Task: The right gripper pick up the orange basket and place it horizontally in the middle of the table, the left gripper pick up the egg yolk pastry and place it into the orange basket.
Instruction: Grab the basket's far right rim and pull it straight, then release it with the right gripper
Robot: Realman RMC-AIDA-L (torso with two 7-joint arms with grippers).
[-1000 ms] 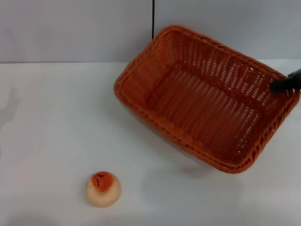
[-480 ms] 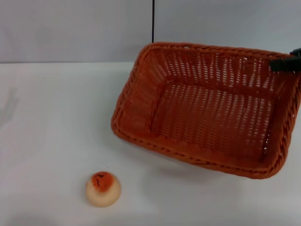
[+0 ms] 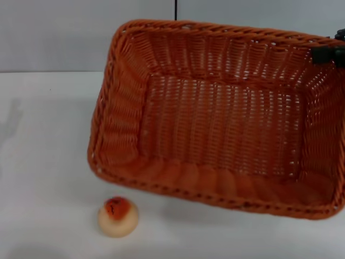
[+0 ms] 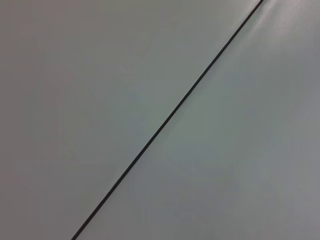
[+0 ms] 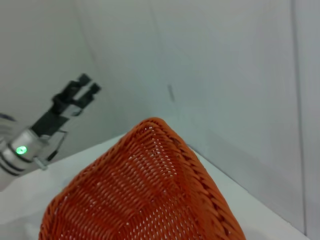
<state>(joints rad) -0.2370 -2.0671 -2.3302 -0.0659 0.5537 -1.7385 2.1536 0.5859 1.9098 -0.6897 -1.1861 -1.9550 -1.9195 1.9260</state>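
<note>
The orange basket hangs in the air above the white table, tilted with its open side toward the head camera and its long side running left to right. My right gripper is shut on the rim at the basket's far right corner; only its black tip shows. The right wrist view shows the basket's inside. The egg yolk pastry sits on the table near the front left, just below the basket's lower left corner and apart from it. My left gripper is held high off to the side, open and holding nothing.
A grey wall with a dark vertical seam stands behind the table. The left wrist view shows only that wall and seam. Bare tabletop lies to the left of the basket and around the pastry.
The basket has risen toward the camera, swung left, and turned from a diagonal lie to long side across. The right gripper moved up with it. The pastry has not moved.
</note>
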